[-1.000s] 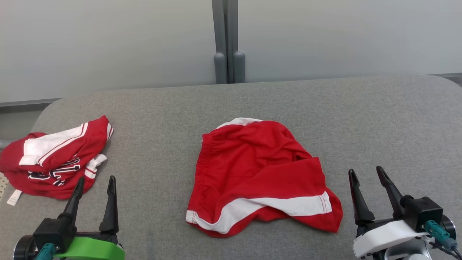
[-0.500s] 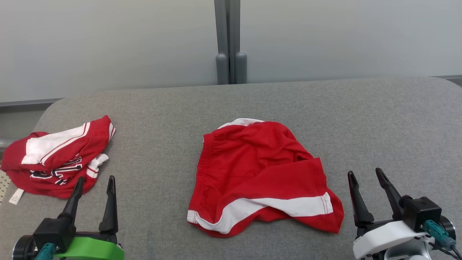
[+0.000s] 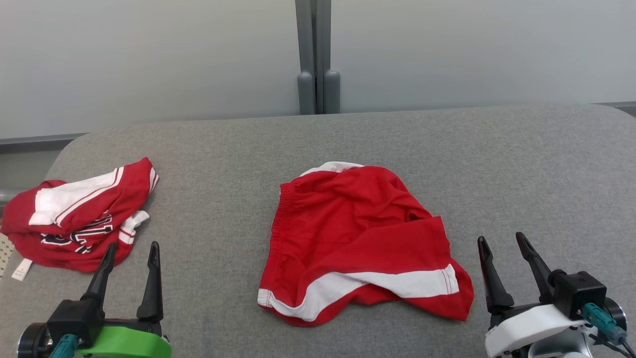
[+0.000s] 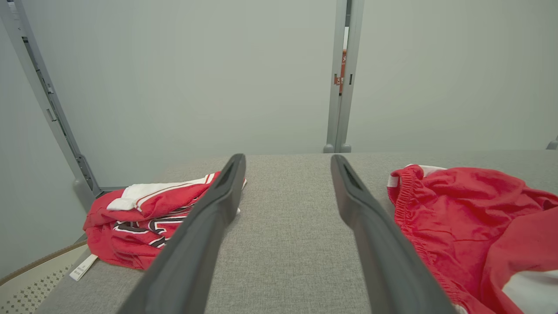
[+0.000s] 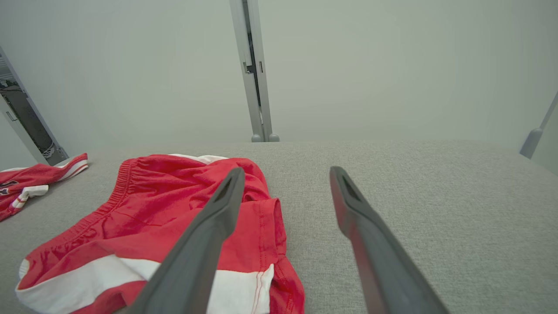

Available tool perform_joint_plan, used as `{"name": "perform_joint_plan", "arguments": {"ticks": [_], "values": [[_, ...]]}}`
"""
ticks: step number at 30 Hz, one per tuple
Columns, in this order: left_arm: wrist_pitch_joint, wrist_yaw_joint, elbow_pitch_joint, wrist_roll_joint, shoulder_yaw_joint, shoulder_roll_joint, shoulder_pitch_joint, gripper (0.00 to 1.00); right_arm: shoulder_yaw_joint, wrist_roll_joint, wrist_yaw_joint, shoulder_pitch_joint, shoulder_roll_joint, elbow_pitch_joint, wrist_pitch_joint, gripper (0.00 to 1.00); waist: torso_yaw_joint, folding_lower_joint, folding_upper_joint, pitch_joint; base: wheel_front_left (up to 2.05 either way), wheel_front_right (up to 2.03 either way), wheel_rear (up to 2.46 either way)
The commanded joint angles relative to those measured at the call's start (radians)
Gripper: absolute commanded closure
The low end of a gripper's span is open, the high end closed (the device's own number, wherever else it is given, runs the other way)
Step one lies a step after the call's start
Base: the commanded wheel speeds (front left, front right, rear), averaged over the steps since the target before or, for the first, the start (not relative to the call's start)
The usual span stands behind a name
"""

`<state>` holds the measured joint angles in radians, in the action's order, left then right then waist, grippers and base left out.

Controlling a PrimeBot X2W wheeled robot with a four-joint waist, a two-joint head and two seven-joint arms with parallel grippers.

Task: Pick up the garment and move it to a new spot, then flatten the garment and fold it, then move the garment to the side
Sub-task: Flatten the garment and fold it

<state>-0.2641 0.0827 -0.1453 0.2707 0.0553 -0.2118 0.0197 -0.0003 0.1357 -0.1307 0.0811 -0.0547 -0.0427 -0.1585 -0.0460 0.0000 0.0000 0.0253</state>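
Progress looks close to nil: the red shorts (image 3: 357, 243) lie crumpled near the middle of the grey tabletop (image 3: 521, 164). One leg is doubled over so its white hem band runs slantwise across the front, and nothing about them reads as flattened or folded. I judge these to be the garment in hand, since they sit between the two tools. Picking up, relocating, smoothing, folding and the final shift aside all appear left to do. The left tool (image 3: 132, 246) hovers at the near left with its fingers spread and empty, apart from any cloth. The right tool (image 3: 501, 237) hovers at the near right, likewise spread and empty, just beside the shorts' near right corner but not touching it. Counted: two garments on the tabletop, the shorts and a second red garment (image 3: 79, 219) with white panels and dark lettering, bunched at the left edge, well apart from the shorts; two tools, each with two dark fingers; one small white label (image 3: 21, 271) at that heap's near corner.
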Motion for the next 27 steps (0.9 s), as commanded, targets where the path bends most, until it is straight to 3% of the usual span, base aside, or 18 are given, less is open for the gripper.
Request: {"name": "perform_joint_plan", "arguments": {"ticks": [1,12,27], "values": [[0.000,-0.005,0.001,0.006,0.000,-0.006,0.009,0.00,0.000,-0.004,0.000,0.012,-0.001,0.002,0.003,0.00,0.000,0.0000,0.0000,0.000,0.00,0.00,0.00],[0.012,0.019,-0.056,0.005,0.066,0.002,-0.022,0.00,0.011,0.014,0.000,-0.018,-0.009,-0.075,-0.007,0.00,0.003,0.0000,0.0000,-0.020,0.00,0.00,0.00],[0.009,0.049,-0.325,0.053,0.356,0.040,-0.165,0.00,0.135,0.056,0.000,-0.179,-0.019,-0.403,-0.061,0.00,0.010,0.0000,0.0000,-0.118,0.00,0.00,0.00]]}}
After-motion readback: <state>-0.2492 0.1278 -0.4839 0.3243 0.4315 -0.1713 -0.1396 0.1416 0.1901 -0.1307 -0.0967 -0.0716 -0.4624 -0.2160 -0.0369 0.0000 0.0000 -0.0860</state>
